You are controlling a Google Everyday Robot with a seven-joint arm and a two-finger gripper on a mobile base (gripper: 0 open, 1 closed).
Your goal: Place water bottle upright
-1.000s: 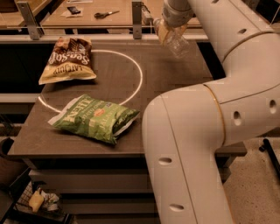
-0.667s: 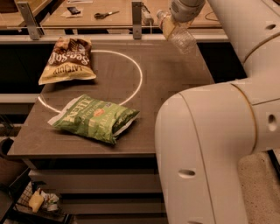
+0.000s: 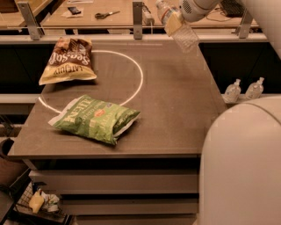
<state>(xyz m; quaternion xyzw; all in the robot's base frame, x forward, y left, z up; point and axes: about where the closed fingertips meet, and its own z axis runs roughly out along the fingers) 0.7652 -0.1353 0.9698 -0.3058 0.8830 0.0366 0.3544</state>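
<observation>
The water bottle [image 3: 185, 38] is clear ribbed plastic and hangs tilted in the air over the far right part of the dark table [image 3: 175, 101]. Its white cap [image 3: 160, 4] points up and to the left, and its base points down and to the right. My gripper [image 3: 174, 23] is at the top of the view and is shut on the bottle's upper body. A beige finger pad [image 3: 173, 25] lies against the plastic. The bottle does not touch the table.
A brown chip bag [image 3: 68, 59] lies at the table's far left, and a green chip bag [image 3: 96, 117] lies near the front left. A white circle line [image 3: 139, 79] marks the tabletop. Two small pump bottles [image 3: 232, 91] stand right of the table. My arm's bulky body [image 3: 241, 167] fills the lower right.
The gripper has carried the bottle a little to the right along the table's far edge. The arm's body in the foreground has swung right. The chip bags have not moved.
</observation>
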